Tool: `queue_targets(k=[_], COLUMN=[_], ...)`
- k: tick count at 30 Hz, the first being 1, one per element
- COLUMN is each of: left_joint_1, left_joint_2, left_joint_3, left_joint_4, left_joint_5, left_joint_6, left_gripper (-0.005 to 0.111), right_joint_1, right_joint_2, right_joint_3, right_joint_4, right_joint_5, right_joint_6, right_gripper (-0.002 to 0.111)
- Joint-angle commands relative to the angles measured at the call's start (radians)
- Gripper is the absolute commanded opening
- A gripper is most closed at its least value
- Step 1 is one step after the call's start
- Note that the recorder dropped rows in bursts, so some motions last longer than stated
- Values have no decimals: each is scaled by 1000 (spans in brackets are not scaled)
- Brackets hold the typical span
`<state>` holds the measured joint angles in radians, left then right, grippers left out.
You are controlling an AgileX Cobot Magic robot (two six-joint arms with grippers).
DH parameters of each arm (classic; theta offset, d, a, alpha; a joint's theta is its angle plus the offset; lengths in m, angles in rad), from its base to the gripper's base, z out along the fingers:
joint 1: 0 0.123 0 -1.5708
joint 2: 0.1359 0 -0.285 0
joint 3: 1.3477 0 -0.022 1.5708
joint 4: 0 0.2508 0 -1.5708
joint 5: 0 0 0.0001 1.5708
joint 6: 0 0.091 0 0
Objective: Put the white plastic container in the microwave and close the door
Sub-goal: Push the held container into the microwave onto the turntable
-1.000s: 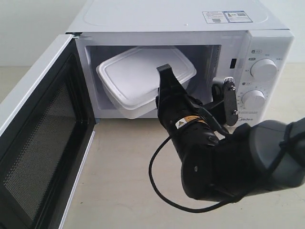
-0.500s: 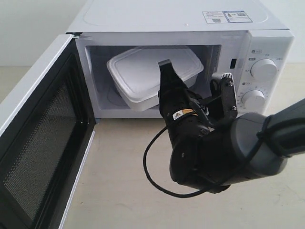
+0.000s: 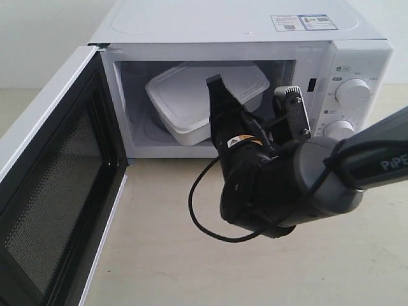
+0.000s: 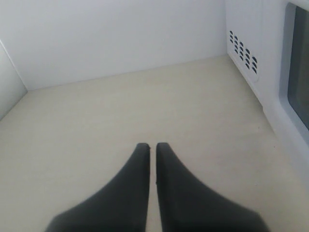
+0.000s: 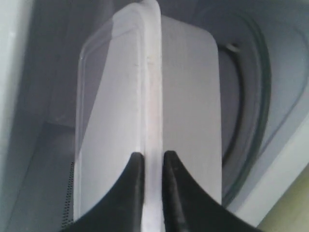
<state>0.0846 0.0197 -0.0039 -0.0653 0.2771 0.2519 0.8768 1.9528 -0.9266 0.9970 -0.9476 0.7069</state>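
My right gripper (image 5: 153, 157) pinches the rim of the white plastic container (image 3: 185, 102) inside the microwave (image 3: 217, 25); next I must set it down and release.

the microwave (image 3: 191, 19) is white, its door (image 3: 57, 191) faced inside with fine black mesh. the white plastic container (image 3: 191, 102) is milky and translucent. right pincer (image 5: 153, 155) and left pincer (image 4: 151, 145) are plain black. the table (image 3: 153, 255) is pale cream.
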Motion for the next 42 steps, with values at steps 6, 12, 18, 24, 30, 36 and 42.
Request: queue_targets(k=[6,12,18,24,30,36,42], left_joint_1=[3,3,3,3,3,3,3], left_joint_2=[4,4,4,4,4,4,4], left_joint_3=[4,4,4,4,4,4,4], left_joint_4=[-1,-1,-1,-1,-1,-1,-1], left_joint_5=[-7,-7,-7,-7,-7,-7,-7], left_joint_6=[-10,-10,-10,-10,-10,-10,-10], left_gripper=[4,4,4,4,4,4,4], right_joint_1=[-18,-29,-42,-42,-53,-62,-68], right_joint_2=[34,48,64,90,111,116,116], right_joint_3=[-67,-72,-77,-129,-162,-162,-162], right_joint_4=[-18,-1,6,10,14,19,11], right_joint_5=[-20,-11,-13,-4,18,28,21], right_joint_6=[-61,-69,-62,-81,-97,-97,-96], right_gripper=[0,0,0,0,0,12,47])
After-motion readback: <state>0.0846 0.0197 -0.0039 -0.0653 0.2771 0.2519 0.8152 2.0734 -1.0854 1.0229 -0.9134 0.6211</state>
